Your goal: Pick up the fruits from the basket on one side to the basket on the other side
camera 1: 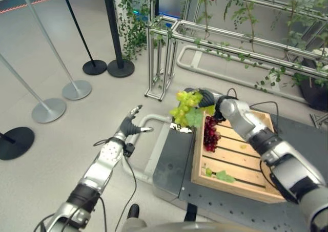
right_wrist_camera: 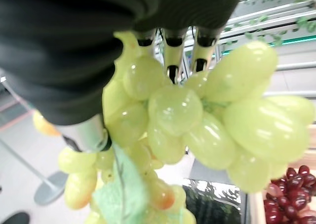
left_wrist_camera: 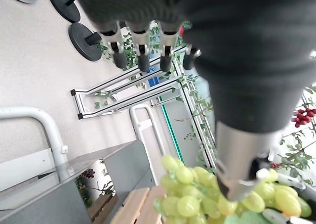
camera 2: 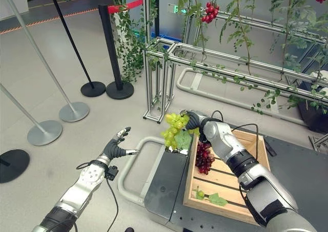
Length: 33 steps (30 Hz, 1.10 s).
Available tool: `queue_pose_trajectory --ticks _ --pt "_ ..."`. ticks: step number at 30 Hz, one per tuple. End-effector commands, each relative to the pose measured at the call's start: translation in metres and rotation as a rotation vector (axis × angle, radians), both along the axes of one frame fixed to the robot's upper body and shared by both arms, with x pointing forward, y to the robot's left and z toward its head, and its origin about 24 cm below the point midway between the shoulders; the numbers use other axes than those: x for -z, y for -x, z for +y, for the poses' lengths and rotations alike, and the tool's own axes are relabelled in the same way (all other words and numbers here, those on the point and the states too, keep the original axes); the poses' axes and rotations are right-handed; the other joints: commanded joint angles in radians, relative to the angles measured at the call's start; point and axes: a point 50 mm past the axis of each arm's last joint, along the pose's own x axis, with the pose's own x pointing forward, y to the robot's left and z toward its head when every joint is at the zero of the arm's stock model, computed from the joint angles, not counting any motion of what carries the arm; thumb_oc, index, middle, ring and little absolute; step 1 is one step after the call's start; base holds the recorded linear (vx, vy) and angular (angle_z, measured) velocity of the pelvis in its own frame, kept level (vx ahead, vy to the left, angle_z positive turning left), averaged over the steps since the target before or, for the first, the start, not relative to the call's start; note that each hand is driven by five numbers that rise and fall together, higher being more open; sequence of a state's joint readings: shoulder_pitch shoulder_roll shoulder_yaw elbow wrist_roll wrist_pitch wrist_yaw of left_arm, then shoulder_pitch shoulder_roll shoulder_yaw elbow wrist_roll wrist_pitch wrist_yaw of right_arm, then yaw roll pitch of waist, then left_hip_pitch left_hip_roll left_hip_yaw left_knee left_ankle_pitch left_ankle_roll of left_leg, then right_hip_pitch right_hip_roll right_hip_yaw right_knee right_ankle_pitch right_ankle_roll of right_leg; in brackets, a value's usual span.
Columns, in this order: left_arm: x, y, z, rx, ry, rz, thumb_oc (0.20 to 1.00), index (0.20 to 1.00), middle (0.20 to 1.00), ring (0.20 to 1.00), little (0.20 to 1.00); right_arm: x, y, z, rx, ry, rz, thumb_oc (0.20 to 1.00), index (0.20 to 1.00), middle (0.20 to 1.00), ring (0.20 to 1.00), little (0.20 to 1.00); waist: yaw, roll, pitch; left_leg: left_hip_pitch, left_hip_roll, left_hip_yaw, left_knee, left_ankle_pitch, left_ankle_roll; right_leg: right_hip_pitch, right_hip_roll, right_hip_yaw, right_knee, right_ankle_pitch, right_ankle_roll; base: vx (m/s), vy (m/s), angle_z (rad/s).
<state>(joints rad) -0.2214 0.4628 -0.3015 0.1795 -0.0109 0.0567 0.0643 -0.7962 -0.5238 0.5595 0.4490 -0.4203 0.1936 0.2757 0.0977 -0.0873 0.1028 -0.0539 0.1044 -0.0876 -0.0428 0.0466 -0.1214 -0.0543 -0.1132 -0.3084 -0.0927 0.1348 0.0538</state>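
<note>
1. Two bunches of grapes show here, one green and one dark red
2. No writing on the things can be read
3. The right hand (camera 1: 207, 98) reaches forward from the right side, over the far left corner of the wooden crate (camera 1: 254, 183)
4. Its fingers (right_wrist_camera: 174, 56) curl round the top of the green grape bunch (camera 1: 185, 108), and the thumb is on the other side, so this hand is grasping the bunch
5. The green grape bunch hangs down from the right hand, up in the air, just past the crate's far left corner
6. A green leaf (camera 1: 195, 118) hangs with the bunch, low on it
7. The left hand (camera 1: 131, 124) is held out over the floor, to the left of the grey cart (camera 1: 171, 165)
8. Its fingers (left_wrist_camera: 142, 51) are straight and spread, and it holds nothing
9. The left hand is near the green bunch but well apart from it
10. The dark red grape bunch (camera 1: 210, 133) lies inside the wooden crate, by its far left side, nearer and to the right of the green bunch
11. A small green leaf (camera 1: 224, 176) and one loose green grape (camera 1: 208, 171) lie on the crate's slats at the near left end
12. The crate sits on the grey cart, which has a pale bent tube handle (camera 1: 154, 118) on its left
13. Behind stands a metal frame (camera 2: 215, 58) with green vines on it and red berries (camera 2: 209, 12) hanging from it
14. Posts with round bases (camera 1: 77, 88) stand on the floor at the far left
</note>
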Motion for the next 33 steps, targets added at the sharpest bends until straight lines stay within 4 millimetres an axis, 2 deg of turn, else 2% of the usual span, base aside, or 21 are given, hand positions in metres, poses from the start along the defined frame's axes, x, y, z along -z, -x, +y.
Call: queue_pose_trajectory --ticks 1,6,14,24,33 --pt "-0.020 -0.017 -0.008 0.069 -0.094 -0.084 1.000 1.000 1.000 1.000 1.000 -0.059 -0.015 0.017 -0.058 0.006 -0.186 0.200 0.200 0.200 0.200 0.200 -0.004 -0.039 -0.056 -0.054 -0.036 0.019 0.021 -0.048 0.046 0.110 -0.104 -0.069 0.119 -0.209 0.106 0.00 0.000 0.00" --pt "-0.014 -0.021 -0.018 0.084 -0.081 -0.057 1.000 1.000 1.000 1.000 1.000 -0.056 -0.018 0.027 -0.065 -0.006 -0.163 0.200 0.200 0.200 0.200 0.200 -0.009 -0.043 -0.061 -0.050 -0.035 0.022 0.022 -0.050 0.047 0.113 -0.102 -0.062 0.119 -0.210 0.103 0.00 0.000 0.00" --pt "-0.027 -0.031 -0.032 0.162 -0.162 -0.100 1.000 1.000 1.000 1.000 1.000 -0.038 -0.021 0.032 -0.064 0.078 -0.116 0.200 0.200 0.200 0.200 0.200 -0.012 -0.037 -0.063 -0.049 -0.038 0.017 0.020 -0.049 0.047 0.117 -0.103 -0.069 0.119 -0.209 0.104 0.00 0.000 0.00" --pt "-0.017 -0.035 -0.054 0.199 -0.098 -0.045 1.000 1.000 1.000 1.000 1.000 -0.033 -0.025 0.044 -0.050 0.041 -0.112 0.200 0.200 0.200 0.200 0.200 -0.021 -0.026 -0.068 -0.043 -0.040 0.022 0.020 -0.049 0.049 0.120 -0.102 -0.064 0.118 -0.210 0.101 0.00 0.000 0.00" --pt "-0.012 -0.034 -0.062 0.210 -0.073 -0.022 1.000 1.000 1.000 1.000 1.000 -0.033 -0.022 0.052 -0.066 -0.021 -0.117 0.200 0.200 0.200 0.200 0.200 -0.025 -0.022 -0.069 -0.040 -0.040 0.022 0.019 -0.049 0.049 0.122 -0.101 -0.065 0.116 -0.210 0.101 0.00 0.000 0.00"
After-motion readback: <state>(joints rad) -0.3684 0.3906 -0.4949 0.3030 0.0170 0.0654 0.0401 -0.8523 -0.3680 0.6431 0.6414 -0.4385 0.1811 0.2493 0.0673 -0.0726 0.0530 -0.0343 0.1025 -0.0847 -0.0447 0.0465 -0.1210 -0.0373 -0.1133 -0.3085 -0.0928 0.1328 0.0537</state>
